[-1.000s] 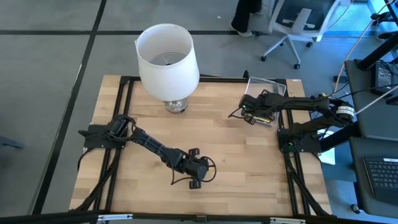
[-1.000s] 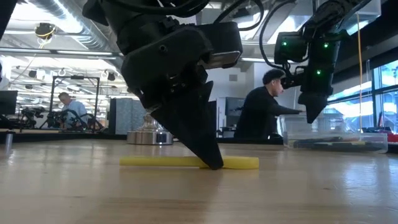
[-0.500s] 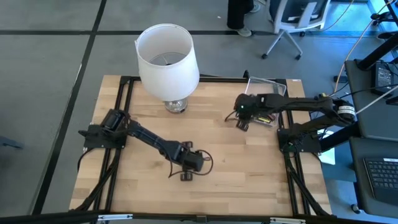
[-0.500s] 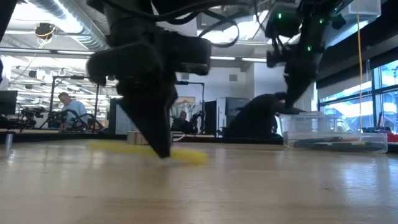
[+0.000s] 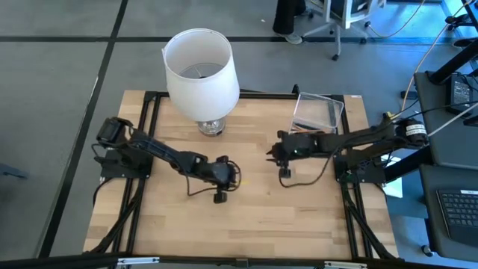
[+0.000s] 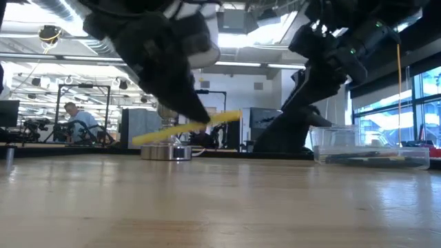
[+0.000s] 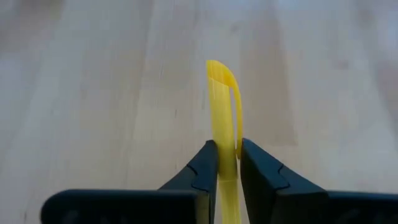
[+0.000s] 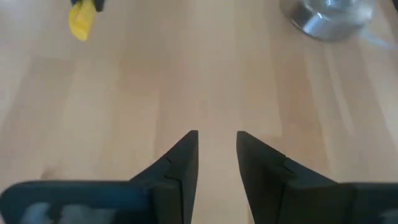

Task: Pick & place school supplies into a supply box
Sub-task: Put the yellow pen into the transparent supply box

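Note:
A yellow pen (image 7: 221, 106) hangs above the wooden table near its middle, and my left gripper (image 5: 222, 179) is shut on it. In the low view the pen (image 6: 186, 128) is tilted, one end higher than the other. My right gripper (image 8: 216, 144) stands open over bare table, a little to the right of the left one (image 5: 281, 155), with nothing between its fingers. The clear supply box (image 5: 317, 112) rests on the table at the far right, and thin pens lie in it (image 6: 365, 157). My left gripper pinches the yellow pen's shaft (image 7: 226, 163) between its two fingers. The fingers slant down from the table's left side, and the pen's free end (image 7: 217, 67) sticks out past the fingertips. The pen is lifted clear of the table and tilted.
A large white lampshade-like cylinder (image 5: 200, 69) on a shiny metal base (image 5: 210, 127) stands at the far middle of the table. Black frame rails (image 5: 146, 119) run along the table's edges. People and desks show in the room behind.
My left gripper has moved up and toward the table's far edge with the yellow pen, which lay flat on the table and now hangs clear and tilted. My right gripper has left the supply box, moved toward the table's left and near side, and tipped from pointing down to slanting.

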